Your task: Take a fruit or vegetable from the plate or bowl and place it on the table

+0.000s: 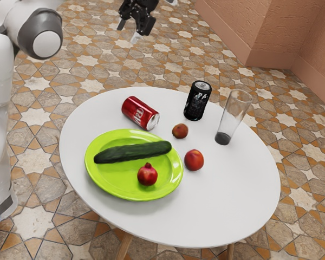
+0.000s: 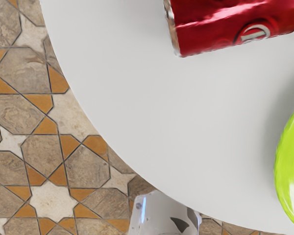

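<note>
My gripper [image 1: 128,31] is high at the top of the exterior view, open, its two pale fingertips apart with nothing between them. Well below it, a lime-green plate [image 1: 116,186] rests on the white table [image 1: 222,211]. A long dark cucumber [image 1: 132,152] lies across the plate, and a red pomegranate [image 1: 147,174] sits on it nearer the table's front edge. In the wrist view, part of the plate [image 2: 290,171] shows beside the bare white table [image 2: 186,117].
A red can [image 1: 140,113] lies on its side behind the plate; it is also under my hand's camera [image 2: 235,24]. A black can [image 1: 197,101] and a tilted-looking glass [image 1: 233,116] stand farther back. Two reddish fruits [image 1: 194,160] [image 1: 180,131] lie right of the plate.
</note>
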Available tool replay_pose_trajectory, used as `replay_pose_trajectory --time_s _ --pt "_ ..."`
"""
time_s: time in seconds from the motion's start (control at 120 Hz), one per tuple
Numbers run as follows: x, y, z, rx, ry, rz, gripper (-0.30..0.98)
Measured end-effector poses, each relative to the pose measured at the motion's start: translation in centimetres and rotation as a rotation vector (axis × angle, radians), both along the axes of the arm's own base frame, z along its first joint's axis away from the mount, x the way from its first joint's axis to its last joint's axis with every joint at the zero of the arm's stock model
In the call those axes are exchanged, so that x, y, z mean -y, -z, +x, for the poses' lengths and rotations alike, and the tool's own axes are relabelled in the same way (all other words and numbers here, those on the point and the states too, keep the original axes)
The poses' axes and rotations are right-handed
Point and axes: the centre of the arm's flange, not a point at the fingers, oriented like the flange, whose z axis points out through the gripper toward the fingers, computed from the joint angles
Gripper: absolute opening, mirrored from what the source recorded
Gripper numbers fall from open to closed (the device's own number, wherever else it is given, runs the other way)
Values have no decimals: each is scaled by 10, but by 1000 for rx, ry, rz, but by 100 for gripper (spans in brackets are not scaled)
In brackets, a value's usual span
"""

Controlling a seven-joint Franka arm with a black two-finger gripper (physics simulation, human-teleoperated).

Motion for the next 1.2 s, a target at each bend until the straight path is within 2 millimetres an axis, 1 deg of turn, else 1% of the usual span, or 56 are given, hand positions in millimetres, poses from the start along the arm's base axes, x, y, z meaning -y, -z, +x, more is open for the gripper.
replay_pose_trajectory --time_s 0.042,0.117,0.183,0.225,0.242,0.267,0.283,0.3,0.325,0.375,0.45,0.475,0.492,0.542,0.567,0.592,0.617,0.65,0.692,0.758,0.783,0.825,0.867,0.892,0.917,0.958,0.992,1.025,1.075,1.117,1.2 --pt "-6 0 10 65 19 30 67" --pt "-9 -5 25 162 63 73 67" --pt "-15 -9 32 225 85 97 67" --pt "-21 -13 32 265 88 98 67" --pt "-25 -21 28 293 86 99 67" --pt "-25 -51 13 366 88 118 67" --pt "-22 -74 1 422 97 132 67" --pt "-16 -93 -9 468 111 142 67" --pt "-8 -111 -17 513 132 151 67" --pt "3 -113 -16 517 166 141 67" --pt "29 -111 -18 478 226 96 67" --pt "47 -103 -28 465 274 44 67" --pt "70 -92 -40 459 336 -11 67" --pt "169 -56 -67 441 582 -117 67" --pt "219 -45 -79 429 691 -125 67" --pt "259 -38 -91 425 774 -119 67" --pt "288 -31 -101 419 832 -109 67" --pt "310 -16 -107 403 871 -100 67" --pt "321 1 -108 384 882 -92 67" --pt "323 31 -96 381 861 -79 67" --pt "322 46 -86 377 846 -76 67" --pt "319 67 -73 377 821 -75 67" --pt "315 87 -65 370 799 -77 67" --pt "314 96 -63 365 789 -79 67" --pt "313 101 -62 361 782 -81 67" --pt "316 104 -65 356 774 -93 66" --pt "324 107 -70 347 780 -102 66" --pt "337 110 -73 337 793 -102 66" --pt "348 117 -63 312 791 -103 66" --pt "351 122 -53 295 772 -91 66" --pt "365 136 -45 256 742 -1 66"
